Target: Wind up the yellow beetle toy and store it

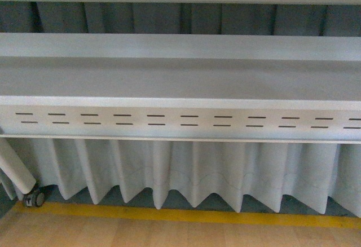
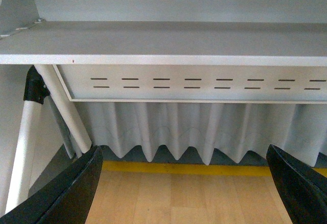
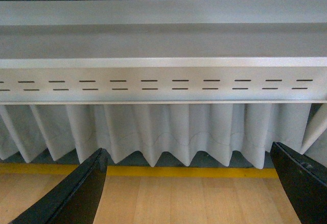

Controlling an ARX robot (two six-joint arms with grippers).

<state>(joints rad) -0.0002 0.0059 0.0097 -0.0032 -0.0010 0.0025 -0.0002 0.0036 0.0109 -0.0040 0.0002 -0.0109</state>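
Several long, smooth, matt grey levels of a table (image 1: pixel 180 78) stretch edge to edge above its slotted metal front panel (image 1: pixel 180 120), a pleated pale curtain (image 1: pixel 192 173) and a yellow stripe (image 1: pixel 197 216) on the wood floor (image 1: pixel 169 233). No view shows the yellow beetle toy. The left gripper (image 2: pixel 184 152) and the right gripper (image 3: pixel 189 152), black and tapered, are spread wide and empty, low before the table's front edge, seemingly waiting because nothing graspable is in sight.
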